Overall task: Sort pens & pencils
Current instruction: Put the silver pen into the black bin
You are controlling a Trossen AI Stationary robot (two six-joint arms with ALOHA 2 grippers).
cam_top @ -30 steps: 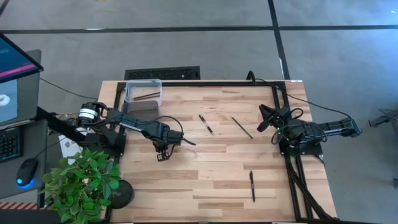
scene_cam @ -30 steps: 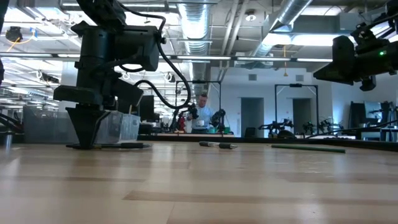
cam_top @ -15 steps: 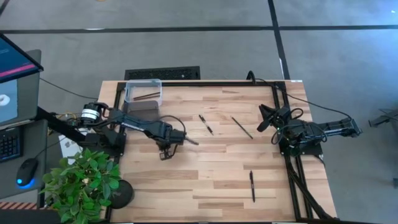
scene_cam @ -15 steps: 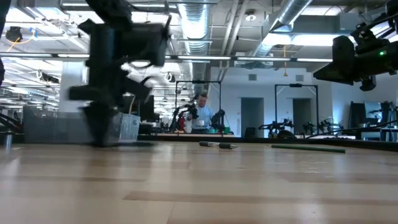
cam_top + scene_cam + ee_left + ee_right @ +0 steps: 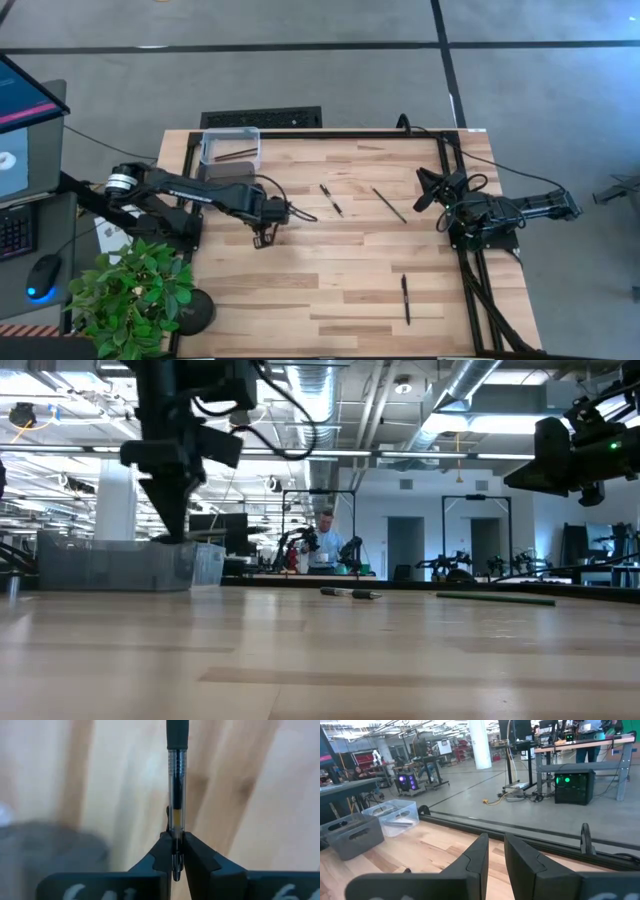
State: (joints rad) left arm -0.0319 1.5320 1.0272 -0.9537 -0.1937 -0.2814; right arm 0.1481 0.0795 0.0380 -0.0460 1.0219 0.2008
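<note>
My left gripper [image 5: 262, 238] hangs above the table's left half, shut on a pen [image 5: 176, 785] that has a clear barrel and a black grip section. In the low view this gripper [image 5: 170, 525] is up in front of the grey bin [image 5: 115, 565]. Another pen [image 5: 331, 199] and a thin pencil [image 5: 389, 205] lie flat mid-table. A third pen [image 5: 405, 298] lies toward the near right. My right gripper [image 5: 425, 190] waits at the right edge, its fingers [image 5: 480, 855] a narrow gap apart with nothing between them. My left gripper pinches the pen's clear barrel [image 5: 176, 827] between its two fingers, close to one end, which pokes out just behind the fingertips. The fingers come from above, pointing down, and lie across the pen. The pen is lifted clear of the wood.
A clear bin [image 5: 230, 147] with thin sticks inside stands at the far left corner, a grey bin [image 5: 350, 835] beside it. A potted plant [image 5: 135, 290] sits off the near left corner. A black frame [image 5: 330, 133] edges the table. Bare wood stretches across the middle.
My left gripper has risen straight up off the table with the pen, which lay on the wood a second ago and now hangs clear. It has also drifted a little toward the far edge.
</note>
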